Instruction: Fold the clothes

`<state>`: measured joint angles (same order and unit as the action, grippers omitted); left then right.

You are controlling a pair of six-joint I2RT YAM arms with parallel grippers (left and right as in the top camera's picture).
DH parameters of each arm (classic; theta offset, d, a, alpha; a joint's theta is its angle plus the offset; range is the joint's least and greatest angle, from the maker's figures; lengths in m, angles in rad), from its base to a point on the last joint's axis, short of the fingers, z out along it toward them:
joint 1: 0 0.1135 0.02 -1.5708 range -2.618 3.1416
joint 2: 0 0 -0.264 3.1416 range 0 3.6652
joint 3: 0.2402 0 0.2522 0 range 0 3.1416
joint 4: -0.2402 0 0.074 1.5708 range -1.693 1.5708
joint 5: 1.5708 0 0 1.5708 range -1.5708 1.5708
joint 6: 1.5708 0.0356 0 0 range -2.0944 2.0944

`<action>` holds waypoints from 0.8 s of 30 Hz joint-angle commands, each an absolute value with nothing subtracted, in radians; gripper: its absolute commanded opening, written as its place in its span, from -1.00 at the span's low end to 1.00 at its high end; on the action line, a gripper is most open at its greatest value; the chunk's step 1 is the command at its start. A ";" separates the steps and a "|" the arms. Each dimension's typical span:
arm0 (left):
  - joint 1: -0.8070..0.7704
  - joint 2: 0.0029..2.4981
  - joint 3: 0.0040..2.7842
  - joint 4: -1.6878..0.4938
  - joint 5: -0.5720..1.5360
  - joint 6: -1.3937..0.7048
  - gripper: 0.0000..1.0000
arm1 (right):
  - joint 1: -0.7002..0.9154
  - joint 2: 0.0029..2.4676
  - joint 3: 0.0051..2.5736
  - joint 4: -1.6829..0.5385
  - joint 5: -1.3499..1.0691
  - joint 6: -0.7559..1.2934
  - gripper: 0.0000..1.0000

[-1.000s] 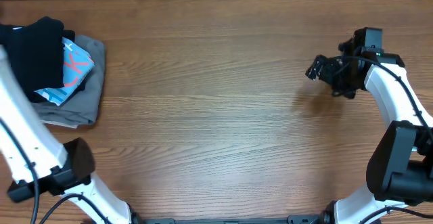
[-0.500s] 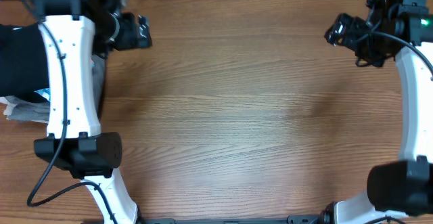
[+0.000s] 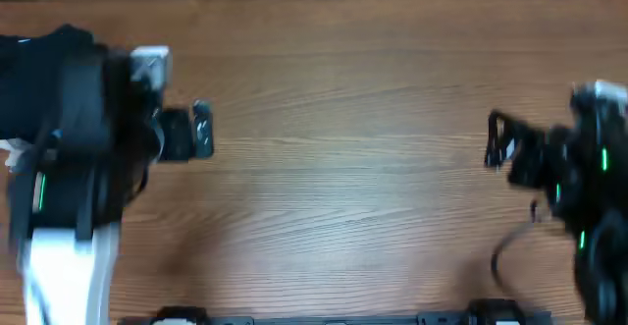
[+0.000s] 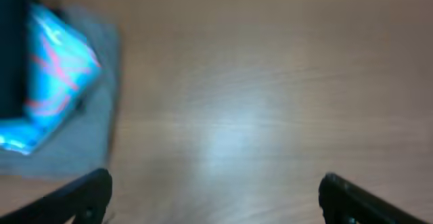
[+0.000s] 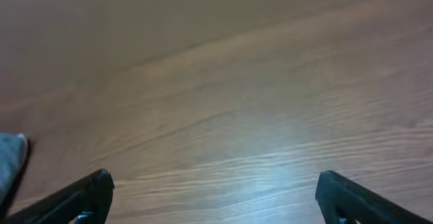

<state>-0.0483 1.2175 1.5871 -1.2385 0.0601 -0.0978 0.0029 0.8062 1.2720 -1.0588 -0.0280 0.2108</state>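
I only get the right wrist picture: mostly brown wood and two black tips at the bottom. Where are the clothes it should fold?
Observer: At the left end of the wooden table. The left wrist camera shows a bright blue garment with pink marks lying on a grey cloth.
Visitor: Is the left claw holding any of it?
Observer: No, the left gripper is open over bare wood.
Visitor: Anything else piled there?
Observer: A black cloth, against the blue garment's left side.
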 commanded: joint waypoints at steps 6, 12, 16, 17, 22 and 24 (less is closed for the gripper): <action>-0.046 0.616 1.194 -1.132 -0.008 -0.142 1.00 | 0.012 0.565 1.044 -1.248 0.014 0.256 1.00; -0.046 0.527 1.194 -1.366 -0.008 -0.142 1.00 | 0.012 0.567 1.044 -1.296 0.014 0.260 1.00; -0.046 0.528 1.193 -1.465 -0.010 -0.142 0.99 | 0.012 0.567 1.044 -1.296 0.014 0.260 1.00; -0.046 0.528 1.193 -1.465 -0.010 -0.142 1.00 | 0.012 0.567 1.044 -1.297 0.014 0.260 1.00; -0.046 0.528 1.193 -1.465 -0.010 -0.142 0.99 | 0.005 0.531 1.039 -1.275 0.070 0.258 1.00; -0.046 0.528 1.193 -1.465 -0.010 -0.142 1.00 | 0.003 0.481 1.011 -1.214 0.070 0.248 1.00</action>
